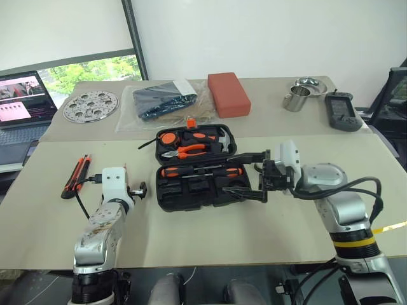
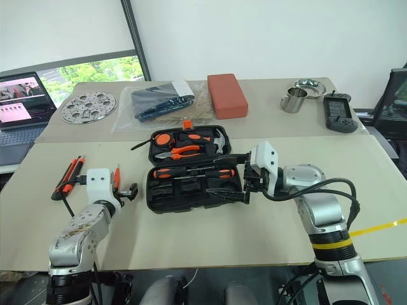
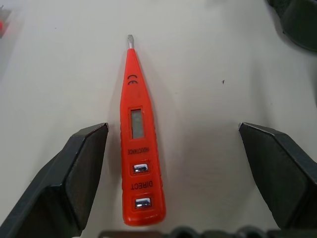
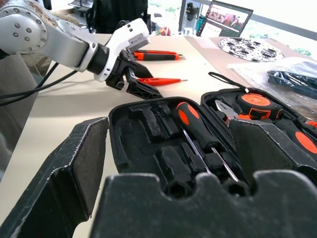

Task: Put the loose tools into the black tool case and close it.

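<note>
Beige bench [image 1: 210, 241] under a white wall, laptop at far left. Orange-and-black utility knife [image 1: 77, 173] lies near the left edge. Left pincer [image 3: 173, 163] gapes wide, empty, low over the slim orange tester screwdriver [image 3: 137, 148], which lies flat between its fingers [image 3: 74, 173], touching neither. Black plastic hinged tool case [image 1: 196, 168] sits open mid-bench, with orange-black-handled screwdrivers [image 1: 197, 171], pliers and tape measure in its slots. Right pincer [image 1: 245, 175] hovers level at the case's right edge, jaws wide, holding nothing. Red rectangular block [image 1: 227, 93] and steel cup [image 1: 294, 100] sit behind.
</note>
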`<state>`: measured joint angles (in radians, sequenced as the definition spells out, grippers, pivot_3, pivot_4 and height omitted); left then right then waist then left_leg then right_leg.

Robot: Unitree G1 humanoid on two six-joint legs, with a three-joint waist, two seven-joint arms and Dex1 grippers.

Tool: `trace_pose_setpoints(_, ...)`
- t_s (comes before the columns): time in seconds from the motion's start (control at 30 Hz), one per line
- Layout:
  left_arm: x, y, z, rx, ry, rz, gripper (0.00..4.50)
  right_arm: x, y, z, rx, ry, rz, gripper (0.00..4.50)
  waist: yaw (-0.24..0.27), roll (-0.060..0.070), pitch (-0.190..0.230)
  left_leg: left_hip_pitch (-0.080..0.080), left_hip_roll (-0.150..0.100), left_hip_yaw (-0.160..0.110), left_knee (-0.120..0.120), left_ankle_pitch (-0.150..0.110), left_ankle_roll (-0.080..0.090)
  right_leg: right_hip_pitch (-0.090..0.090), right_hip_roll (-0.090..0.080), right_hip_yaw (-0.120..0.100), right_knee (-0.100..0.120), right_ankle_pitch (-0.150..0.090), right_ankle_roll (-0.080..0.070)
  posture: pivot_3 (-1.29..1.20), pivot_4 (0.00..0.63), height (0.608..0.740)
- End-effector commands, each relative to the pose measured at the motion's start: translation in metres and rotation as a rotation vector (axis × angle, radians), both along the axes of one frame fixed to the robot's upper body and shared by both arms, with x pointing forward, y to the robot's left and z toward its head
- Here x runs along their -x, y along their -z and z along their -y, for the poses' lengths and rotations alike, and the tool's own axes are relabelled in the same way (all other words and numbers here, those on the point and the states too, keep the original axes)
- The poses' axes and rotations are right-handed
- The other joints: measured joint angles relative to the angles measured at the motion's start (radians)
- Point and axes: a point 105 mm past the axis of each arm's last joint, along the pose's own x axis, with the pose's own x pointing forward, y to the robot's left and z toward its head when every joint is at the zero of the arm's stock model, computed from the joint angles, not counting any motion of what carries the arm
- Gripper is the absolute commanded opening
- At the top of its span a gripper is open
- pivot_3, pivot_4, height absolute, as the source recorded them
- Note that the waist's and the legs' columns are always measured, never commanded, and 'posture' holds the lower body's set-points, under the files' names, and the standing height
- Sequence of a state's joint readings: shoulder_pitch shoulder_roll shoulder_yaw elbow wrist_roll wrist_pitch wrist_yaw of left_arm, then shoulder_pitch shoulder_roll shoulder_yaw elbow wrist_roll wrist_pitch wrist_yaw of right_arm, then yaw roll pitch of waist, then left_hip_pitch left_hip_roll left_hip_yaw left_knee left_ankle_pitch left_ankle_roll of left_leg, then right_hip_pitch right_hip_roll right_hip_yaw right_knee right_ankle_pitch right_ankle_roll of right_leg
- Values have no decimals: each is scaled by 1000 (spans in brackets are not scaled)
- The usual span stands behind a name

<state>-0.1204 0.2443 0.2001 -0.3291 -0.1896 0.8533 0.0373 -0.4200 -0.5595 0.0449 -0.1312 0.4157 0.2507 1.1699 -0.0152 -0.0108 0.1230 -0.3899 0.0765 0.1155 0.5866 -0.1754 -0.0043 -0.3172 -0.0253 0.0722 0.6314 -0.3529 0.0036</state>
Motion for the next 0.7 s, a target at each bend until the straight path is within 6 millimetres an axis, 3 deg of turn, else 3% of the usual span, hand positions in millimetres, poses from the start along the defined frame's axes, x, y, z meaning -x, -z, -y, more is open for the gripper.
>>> trace_pose_setpoints(0.03, 8, 9, -17, -23, -87, -43, 4500, -2, -13, 8, -28, 27, 59, 4446, -1, 0, 0, 0, 0, 0, 0, 0, 0, 0, 0, 0, 0, 0, 0, 0, 150, 740)
trace_pose_setpoints(0.37, 7, 9, -18, -8, -81, -24, 4500, -6, -12, 11, -47, 46, 37, 4446, -3, 0, 0, 1, 0, 0, 0, 0, 0, 0, 0, 0, 0, 0, 0, 0, 150, 740)
trace_pose_setpoints(0.47, 6, 7, -16, 31, -62, -4, 3880, -6, -11, 10, -48, 45, 35, 4500, -3, 0, 0, 1, 0, 0, 0, 0, 0, 0, 0, 0, 0, 0, 0, 0, 150, 740)
trace_pose_setpoints(0.7, 6, 7, -20, 23, -73, -4, 1436, -5, -10, 10, -47, 46, 37, 4500, -3, 0, 0, 1, 0, 0, 0, 0, -1, 0, 0, 0, 0, 0, 0, 0, 150, 740)
